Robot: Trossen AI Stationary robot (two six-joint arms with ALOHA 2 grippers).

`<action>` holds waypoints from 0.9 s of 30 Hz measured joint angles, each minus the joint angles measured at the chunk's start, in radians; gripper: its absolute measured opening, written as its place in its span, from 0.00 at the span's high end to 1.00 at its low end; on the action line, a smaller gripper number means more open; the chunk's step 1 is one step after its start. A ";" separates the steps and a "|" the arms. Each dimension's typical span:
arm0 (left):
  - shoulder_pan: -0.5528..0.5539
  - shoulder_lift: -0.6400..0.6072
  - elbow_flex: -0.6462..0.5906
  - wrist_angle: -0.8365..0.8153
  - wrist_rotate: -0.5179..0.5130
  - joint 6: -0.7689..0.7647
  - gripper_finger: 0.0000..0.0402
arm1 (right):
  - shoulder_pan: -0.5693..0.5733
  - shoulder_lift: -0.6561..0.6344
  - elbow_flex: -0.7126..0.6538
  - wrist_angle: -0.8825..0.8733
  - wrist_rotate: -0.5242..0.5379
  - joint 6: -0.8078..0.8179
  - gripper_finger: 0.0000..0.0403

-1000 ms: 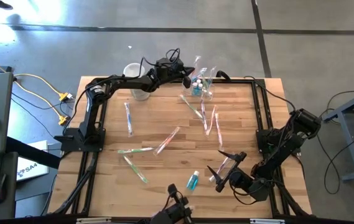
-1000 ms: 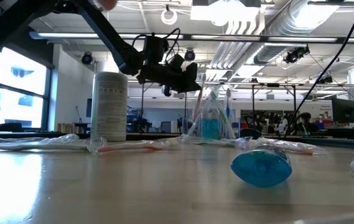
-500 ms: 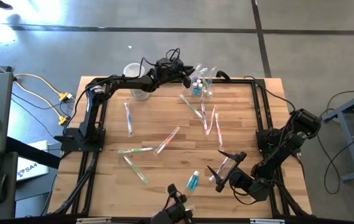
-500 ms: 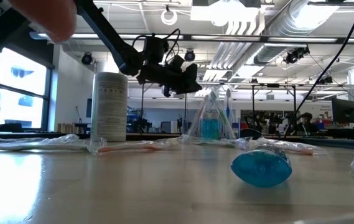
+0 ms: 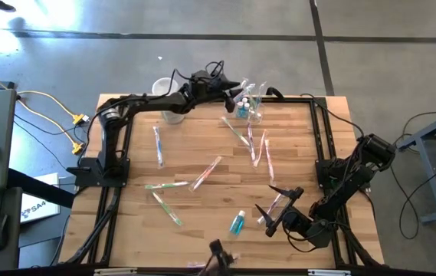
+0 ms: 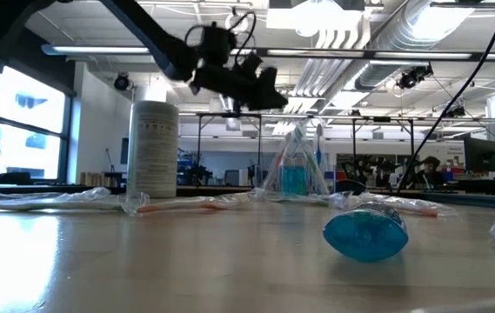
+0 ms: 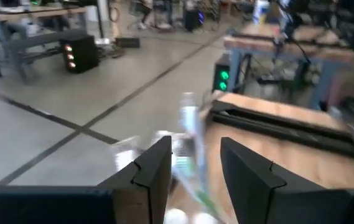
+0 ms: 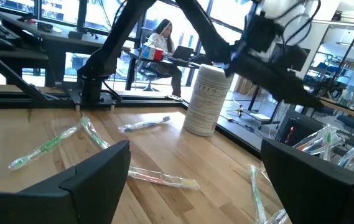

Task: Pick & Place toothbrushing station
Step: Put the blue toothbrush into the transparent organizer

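Note:
The toothbrushing station [image 5: 250, 107] is a small clear holder at the table's far edge. It rests on its base, with wrapped toothbrushes leaning in it and something blue inside [image 6: 295, 174]. My left gripper [image 6: 273, 97] hovers level, just above it and to its left, and is open [image 7: 195, 152]. A blurred toothbrush shows beyond the gap between its fingers, clear of both. My right gripper [image 5: 277, 207] stands open near the table's near right corner [image 8: 195, 158], with nothing between its fingers.
A whitish cylindrical container [image 5: 165, 111] stands left of the station [image 6: 153, 148]. Several wrapped toothbrushes [image 5: 206, 173] lie scattered over the middle of the table. A small blue bottle [image 5: 237, 223] lies near the front edge [image 6: 364, 233], left of my right gripper.
My left gripper has risen above the station and drawn back slightly. The wrapped toothbrush that hung from its fingers a second ago is no longer in them and stands among those in the station. My right arm has kept still.

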 joint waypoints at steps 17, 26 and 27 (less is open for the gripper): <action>-0.317 -0.579 0.002 -1.261 -0.012 -0.009 0.66 | 0.013 0.000 0.000 0.000 0.000 0.004 0.12; -0.492 -0.648 0.002 -1.724 -0.450 -0.443 0.66 | -0.024 0.000 0.000 0.000 -0.057 0.003 0.12; -0.504 -0.647 0.001 -1.766 -0.517 -0.476 0.66 | -0.029 0.000 0.000 0.001 -0.075 0.003 0.12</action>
